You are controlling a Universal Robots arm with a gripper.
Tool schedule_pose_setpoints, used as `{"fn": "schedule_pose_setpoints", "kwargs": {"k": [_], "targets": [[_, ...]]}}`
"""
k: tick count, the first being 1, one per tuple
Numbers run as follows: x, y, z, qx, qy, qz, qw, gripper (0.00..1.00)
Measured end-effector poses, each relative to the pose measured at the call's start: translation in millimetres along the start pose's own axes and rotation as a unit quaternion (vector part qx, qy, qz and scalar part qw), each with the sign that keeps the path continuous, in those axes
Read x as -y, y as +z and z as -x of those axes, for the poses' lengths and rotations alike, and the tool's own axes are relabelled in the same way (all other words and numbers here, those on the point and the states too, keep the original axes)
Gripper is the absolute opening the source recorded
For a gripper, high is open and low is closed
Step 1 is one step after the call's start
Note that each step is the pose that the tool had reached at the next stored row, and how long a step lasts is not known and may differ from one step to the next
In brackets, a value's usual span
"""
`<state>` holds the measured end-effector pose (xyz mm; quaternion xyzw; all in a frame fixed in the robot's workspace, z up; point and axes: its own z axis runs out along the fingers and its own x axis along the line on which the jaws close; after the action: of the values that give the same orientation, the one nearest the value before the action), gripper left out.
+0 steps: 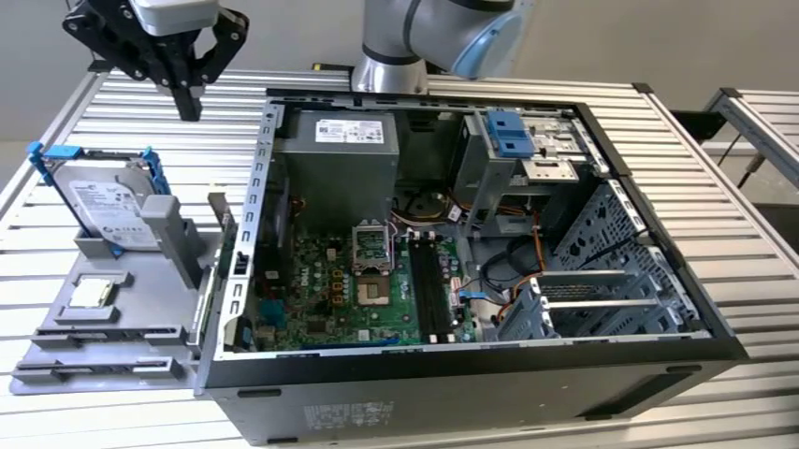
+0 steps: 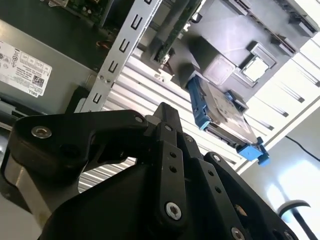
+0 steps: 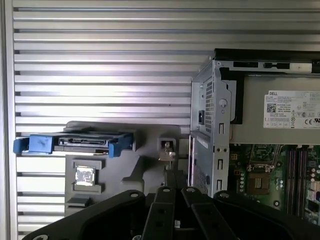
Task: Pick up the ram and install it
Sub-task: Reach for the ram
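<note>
The ram (image 1: 223,234) is two thin dark sticks standing on edge in the grey holder (image 1: 125,323), in the two low slots at its front. In the second wrist view the ram (image 2: 175,31) shows as thin dark strips at the top right. My gripper (image 1: 189,108) hangs high over the slatted table, behind the holder and well away from the ram. Its black fingers come together to one tip, shut on nothing. The motherboard's black slots (image 1: 431,281) lie inside the case, towards the exterior view's right of the ram. Both wrist views show the gripper (image 2: 167,115) (image 3: 175,189) from behind.
A silver hard drive in a blue frame (image 1: 112,210) stands at the holder's back, and a small square silver chip (image 1: 95,293) lies in front of it. The open case (image 1: 500,374) takes up the table's middle, with a power supply (image 1: 337,140) at its back.
</note>
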<state>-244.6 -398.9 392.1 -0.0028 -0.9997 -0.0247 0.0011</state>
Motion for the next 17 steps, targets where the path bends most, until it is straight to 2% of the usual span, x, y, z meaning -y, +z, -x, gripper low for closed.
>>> {"fn": "schedule_pose_setpoints", "kwargs": {"k": [11,17], "targets": [[0.2,0.1,-30.4,-0.0006,0.0,0.0,1.0,0.0],[0.3,0.1,-44.2,-0.0014,0.0,0.0,1.0,0.0]]}}
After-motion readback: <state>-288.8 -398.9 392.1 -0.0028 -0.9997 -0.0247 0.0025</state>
